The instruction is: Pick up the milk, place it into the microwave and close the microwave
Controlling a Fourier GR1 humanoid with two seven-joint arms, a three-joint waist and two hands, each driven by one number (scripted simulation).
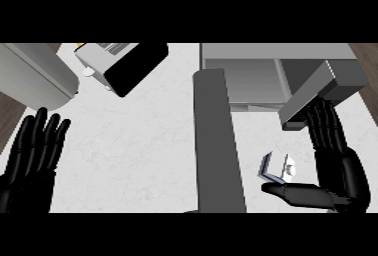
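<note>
Flanking milk (277, 167) — right hand (342, 172) outstretched

Toaster (111, 62) on white counter (140, 150)

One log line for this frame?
phase: pre-grasp | right hand open beside milk, not grasped | left hand open, resting at left | microwave door open

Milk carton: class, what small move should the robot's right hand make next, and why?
Probably lower the open right hand and draw it back beside the milk carton. The hand is open, fingers straight, and the carton stands on the counter beside its palm and thumb, not yet held. The microwave door already stands open, so lining up the grasp seems the step due.
</note>
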